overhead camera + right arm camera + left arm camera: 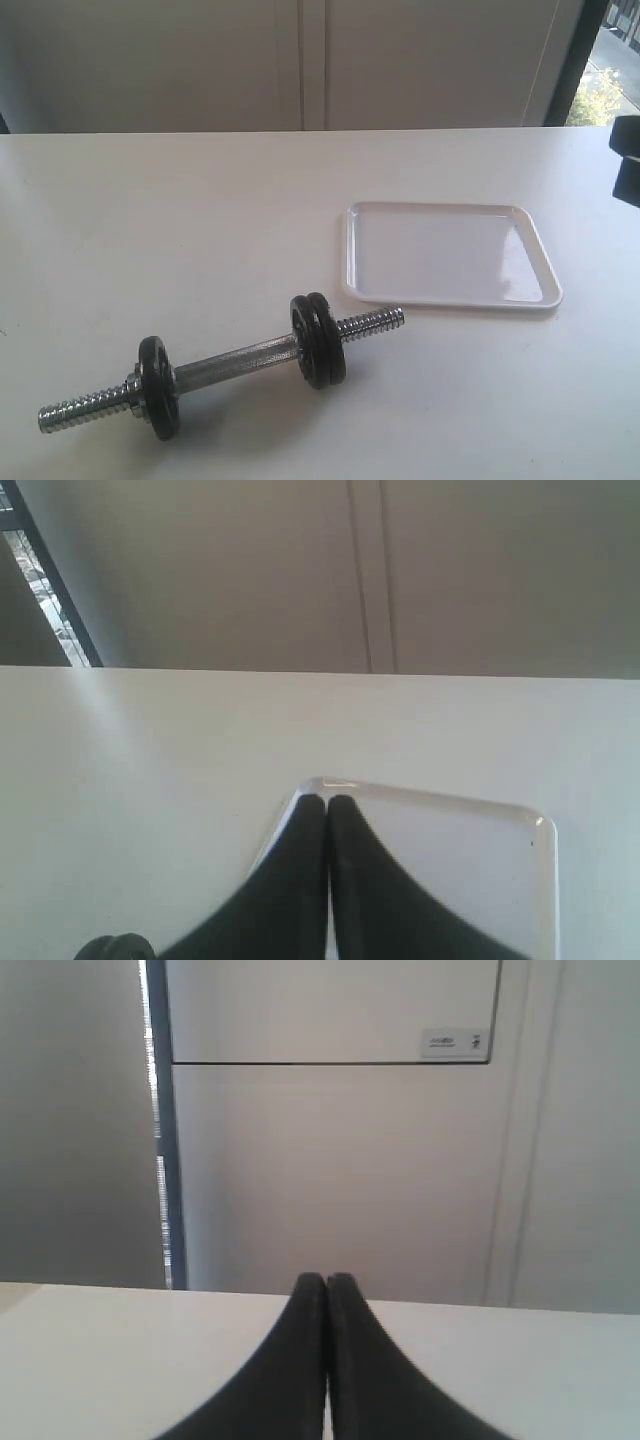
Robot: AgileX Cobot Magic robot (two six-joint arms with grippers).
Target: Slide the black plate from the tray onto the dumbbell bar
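The dumbbell bar (235,360) lies on the white table at the front left. Three alike black plates sit on it. One (158,387) is near its left threaded end, and a pair (318,340) is pressed together near its right threaded end. The white tray (450,255) stands to the right of the bar with nothing in it. My right gripper (327,800) is shut and empty high up, off to the right of the tray (450,850). My left gripper (326,1278) is shut and empty over bare table, facing a wall.
A dark block (625,160) pokes in at the right edge of the exterior view, beyond the tray. A wall runs behind the table's far edge, with a window (600,90) at the far right. The edge of a black plate (115,948) shows in the right wrist view.
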